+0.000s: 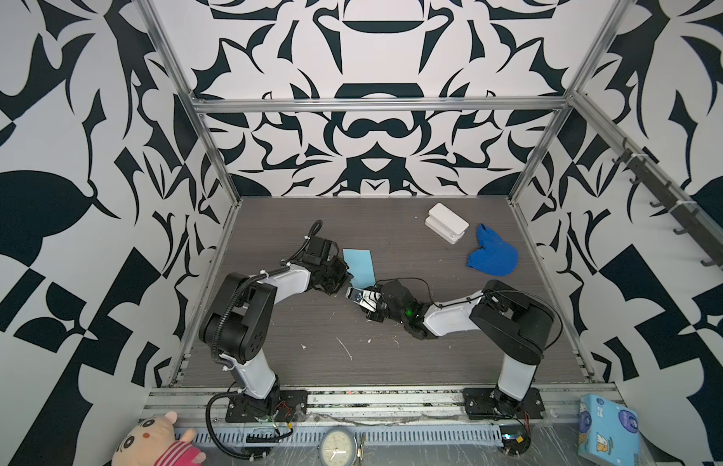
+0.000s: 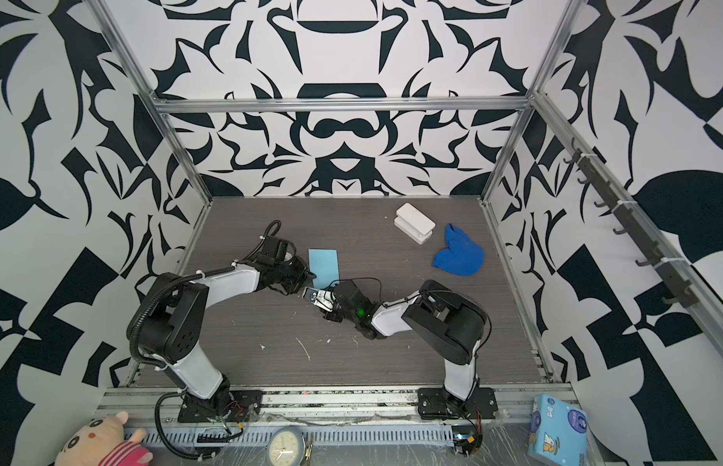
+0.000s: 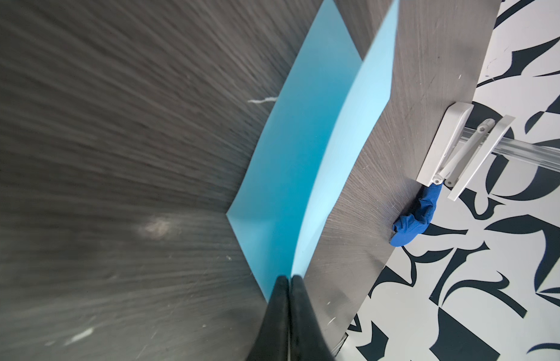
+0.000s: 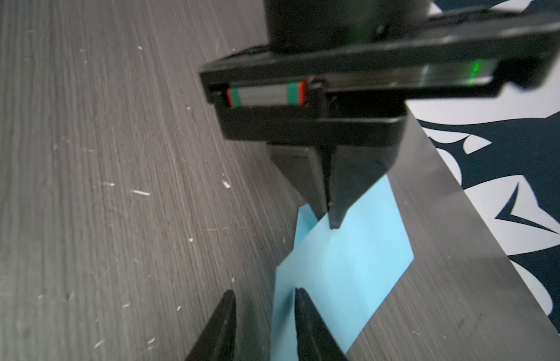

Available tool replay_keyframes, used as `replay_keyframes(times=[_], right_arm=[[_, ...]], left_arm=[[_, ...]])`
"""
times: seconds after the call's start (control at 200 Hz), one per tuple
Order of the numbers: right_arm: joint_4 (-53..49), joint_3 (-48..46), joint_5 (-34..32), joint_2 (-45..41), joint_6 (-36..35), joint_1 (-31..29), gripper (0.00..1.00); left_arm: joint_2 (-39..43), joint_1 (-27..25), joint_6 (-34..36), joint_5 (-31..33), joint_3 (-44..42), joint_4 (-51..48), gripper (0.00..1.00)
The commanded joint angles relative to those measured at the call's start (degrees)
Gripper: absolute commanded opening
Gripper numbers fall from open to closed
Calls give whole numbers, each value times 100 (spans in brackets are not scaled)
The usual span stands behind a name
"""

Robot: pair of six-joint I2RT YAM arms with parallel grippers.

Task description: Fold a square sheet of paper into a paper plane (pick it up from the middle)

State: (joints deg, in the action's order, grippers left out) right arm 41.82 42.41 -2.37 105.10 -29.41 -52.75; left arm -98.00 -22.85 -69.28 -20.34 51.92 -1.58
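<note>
The square sheet of paper (image 1: 358, 266), seen in both top views as a light-blue rectangle and apparently doubled over, was pictured lying near the middle of the table (image 1: 432, 343), a little toward 12 o'clock. It was pinched at its 7 o'clock corner by the left gripper (image 3: 289, 281), whose black jaws were pressed fully together on the paper's edge. The right gripper (image 4: 264, 290), brought in from 4 o'clock, was held low at the sheet's 6 o'clock edge. Its jaws were parted by a clear gap and nothing was visibly clamped between them. In the left wrist view the two layers were shown gaping apart away from the pinch. The paper was judged to be very light, thin and limp, easily creased or torn, and likely to slide on the smooth table. A grip at an edge or corner, close to the fold, was thought safer than one on the flat face. A blue cloth (image 1: 493, 256) and a white case (image 1: 446, 222) were left well apart from it, toward 2 o'clock.
</note>
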Motion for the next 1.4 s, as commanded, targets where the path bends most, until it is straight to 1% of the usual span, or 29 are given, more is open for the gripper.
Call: replay_keyframes(times=[0.0,0.125,0.23,0.38,0.415,0.455,0.485,0.53,0.605,0.715,0.77,0.845,0.905,0.985,1.055,1.13,1.195,1.305,1.395], right_arm=[[678,171,-363,-44,-88,-44,33],[854,143,-398,-45,-83,-53,27],[740,177,-216,-36,-99,-45,22],[661,197,-88,-7,-109,-57,11],[616,212,-101,-6,-117,-50,6],[573,232,-130,-12,-117,-46,2],[540,228,-142,-21,-125,-52,0],[487,193,-118,-69,-148,-55,0],[243,119,18,-216,-111,-44,0],[-165,27,391,-445,8,-42,0],[-291,-12,571,-525,105,-47,0],[-400,-38,755,-574,235,-49,0],[-428,-65,912,-583,340,-34,0],[-543,-32,1034,-559,476,-25,0],[-541,-32,1169,-530,616,26,0],[-522,-20,1274,-476,767,60,0],[-503,-6,1327,-421,873,102,0],[-388,-34,1430,-385,1078,194,0],[-377,-27,1448,-368,1136,259,0]], left_arm=[[-44,-16,-88,37,138,-110,8],[-55,-10,-93,32,150,-124,8],[-53,-13,-103,13,165,-124,9],[-29,-14,-123,-11,163,-115,11],[-11,-16,-133,-29,160,-105,12],[24,-2,-134,-49,152,-113,15],[63,31,-113,-47,152,-138,19],[140,120,-14,-82,152,-232,26],[366,377,260,-71,158,-492,35],[672,807,774,-168,217,-752,39],[770,940,985,-288,282,-756,39],[720,958,1263,-515,464,-694,38],[525,949,1379,-825,642,-591,32],[281,848,1417,-1092,794,-352,29],[-31,683,1603,-1233,1058,-456,26],[-451,526,1825,-1214,1400,-808,22],[-755,421,1984,-1152,1658,-1103,19],[-1211,353,2351,-779,2044,-1760,15],[-1436,333,2511,-656,2144,-1931,13]])
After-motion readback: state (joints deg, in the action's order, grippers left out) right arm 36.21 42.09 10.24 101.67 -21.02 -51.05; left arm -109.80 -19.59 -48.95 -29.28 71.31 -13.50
